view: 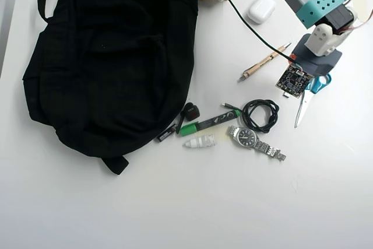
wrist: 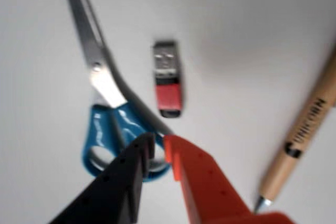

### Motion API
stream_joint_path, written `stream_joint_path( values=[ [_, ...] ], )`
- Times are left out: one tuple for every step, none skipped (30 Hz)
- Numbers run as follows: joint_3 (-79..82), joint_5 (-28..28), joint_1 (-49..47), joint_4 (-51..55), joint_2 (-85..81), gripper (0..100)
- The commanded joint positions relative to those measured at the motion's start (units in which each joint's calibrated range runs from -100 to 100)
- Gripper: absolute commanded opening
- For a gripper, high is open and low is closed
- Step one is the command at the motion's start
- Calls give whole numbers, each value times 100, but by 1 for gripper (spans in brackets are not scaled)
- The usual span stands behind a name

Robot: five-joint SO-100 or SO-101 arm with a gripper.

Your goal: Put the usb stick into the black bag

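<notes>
The usb stick [wrist: 168, 80], red with a silver metal end, lies flat on the white table just beyond my fingertips in the wrist view. My gripper [wrist: 159, 145], one black and one orange finger, hovers above it with the tips almost together and nothing between them. In the overhead view the stick is hidden under my wrist and its camera board [view: 292, 79]. The black bag [view: 111, 56] lies slumped at the far left of the table, well away from the arm [view: 326, 33].
Blue-handled scissors [wrist: 100, 66] [view: 303, 106] lie right beside the stick. A wooden pen [wrist: 304, 135] [view: 262, 63] is on its other side. A coiled black cable [view: 260, 115], a watch [view: 253, 139], a green marker [view: 210, 123] and a black-and-red clip [view: 190, 111] lie between arm and bag.
</notes>
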Motion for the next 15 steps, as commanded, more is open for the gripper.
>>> stream_joint_path(
  values=[
    [-266, 82, 107, -323, -63, 10],
    [-266, 177, 122, -400, -63, 12],
    [-266, 240, 122, -452, -63, 13],
    [-266, 276, 129, -469, -63, 14],
    [-266, 303, 129, -478, -55, 14],
    [-266, 329, 137, -478, -47, 14],
    [-240, 376, 152, -478, -47, 14],
    [-231, 429, 159, -478, -47, 15],
    [-213, 481, 167, -486, -47, 15],
    [-195, 544, 167, -486, -47, 15],
    [-186, 607, 167, -486, -38, 15],
    [-177, 649, 167, -486, -38, 15],
    [-177, 680, 167, -486, -30, 14],
    [-168, 691, 167, -486, -5, 14],
    [-168, 696, 167, -486, 53, 14]
  ],
)
